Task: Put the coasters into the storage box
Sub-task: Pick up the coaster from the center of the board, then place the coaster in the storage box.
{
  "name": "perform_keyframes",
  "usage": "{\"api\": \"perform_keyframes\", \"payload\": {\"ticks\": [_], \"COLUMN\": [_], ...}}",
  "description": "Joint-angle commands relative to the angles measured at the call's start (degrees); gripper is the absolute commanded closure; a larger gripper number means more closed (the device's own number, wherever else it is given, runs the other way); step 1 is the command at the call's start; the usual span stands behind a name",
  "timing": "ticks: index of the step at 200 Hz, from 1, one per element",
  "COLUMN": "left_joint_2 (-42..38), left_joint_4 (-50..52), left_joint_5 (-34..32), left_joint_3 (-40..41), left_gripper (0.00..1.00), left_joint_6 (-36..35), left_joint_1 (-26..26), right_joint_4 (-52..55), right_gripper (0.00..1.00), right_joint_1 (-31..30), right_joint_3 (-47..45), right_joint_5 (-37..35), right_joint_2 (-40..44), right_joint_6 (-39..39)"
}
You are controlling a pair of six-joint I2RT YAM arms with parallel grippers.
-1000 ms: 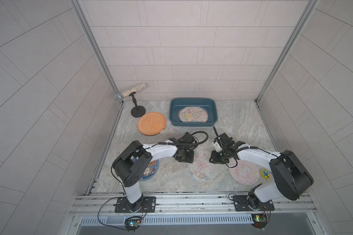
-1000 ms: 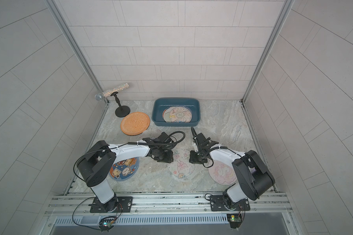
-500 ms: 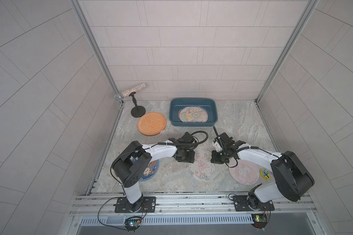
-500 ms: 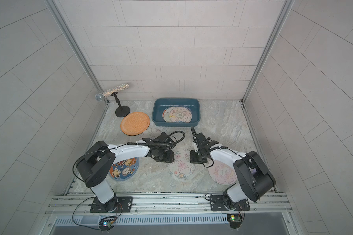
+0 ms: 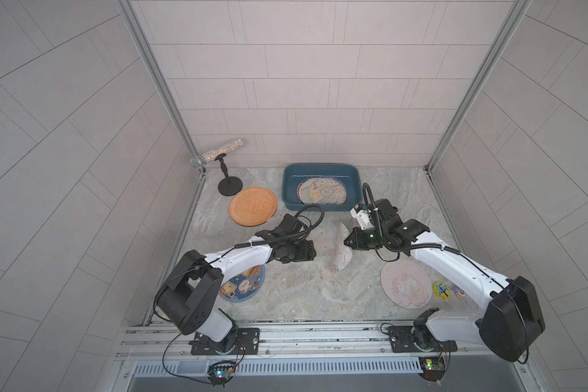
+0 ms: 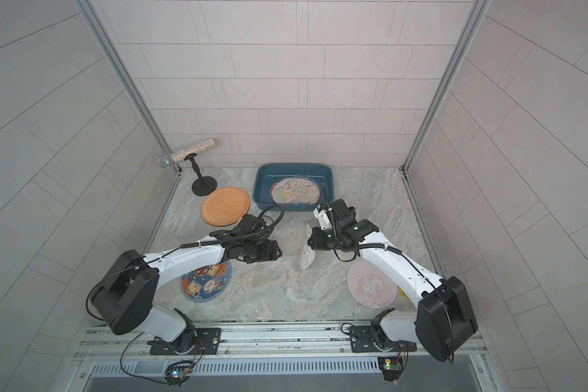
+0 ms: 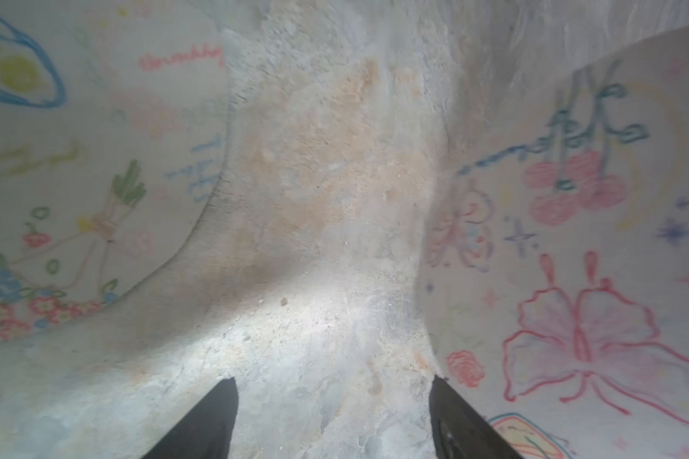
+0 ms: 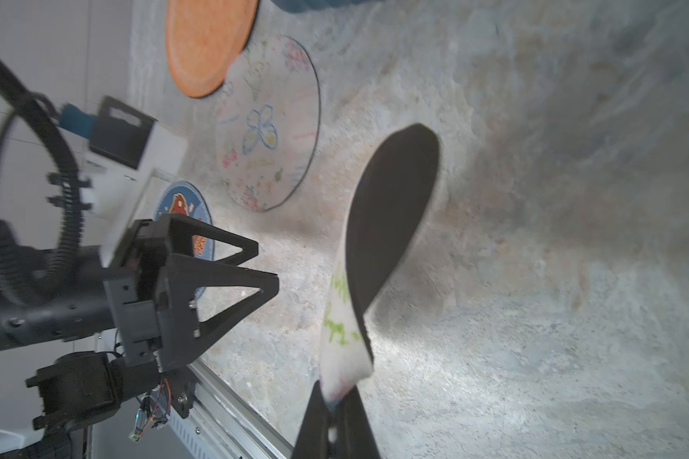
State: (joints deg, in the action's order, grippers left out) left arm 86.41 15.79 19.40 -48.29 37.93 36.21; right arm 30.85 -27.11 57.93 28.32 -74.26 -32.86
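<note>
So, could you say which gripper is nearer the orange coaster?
Left. The left gripper is front-right of the orange coaster; the right gripper, holding a white coaster, is farther right.

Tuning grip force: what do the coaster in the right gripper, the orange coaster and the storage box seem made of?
Held coaster: thin and floppy, likely rubber-backed fabric; it curls in the right gripper, showing a matte black underside and printed white face. Orange coaster: pebbled, matte, maybe silicone or fibre; unclear. Storage box: smooth, slightly glossy moulded plastic, with a glint on its inner wall.
</note>
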Motion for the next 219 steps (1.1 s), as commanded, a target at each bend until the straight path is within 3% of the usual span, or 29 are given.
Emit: {"api": "perform_keyframes", "payload": {"ticks": [1, 85, 219], "left_joint_2": [-2.39, -6.95, -9.33], "left_joint_4": [-1.99, -3.34, -0.3], "left_joint_5": [1.4, 3.53, 4.25], "left_joint_3": [2.46, 6.98, 8.13], "left_gripper": [0.18, 0.14, 0.11], "left_joint_6": [0.85, 0.59, -1.22], "left_joint_1": [-1.66, -5.53, -7.95], "right_joint_4": [1.29, -6.21, -17.32], "right_gripper": [1.0, 1.0, 1.0], "right_joint_1": [-0.01, 2.28, 5.86], "right_joint_3": [3.84, 20.5, 53.34], "right_joint_5": [-0.43, -0.76, 6.01], "right_joint_2": [1.14, -10.11, -47.91], "right_joint_6": [1.6, 2.4, -1.74]}}
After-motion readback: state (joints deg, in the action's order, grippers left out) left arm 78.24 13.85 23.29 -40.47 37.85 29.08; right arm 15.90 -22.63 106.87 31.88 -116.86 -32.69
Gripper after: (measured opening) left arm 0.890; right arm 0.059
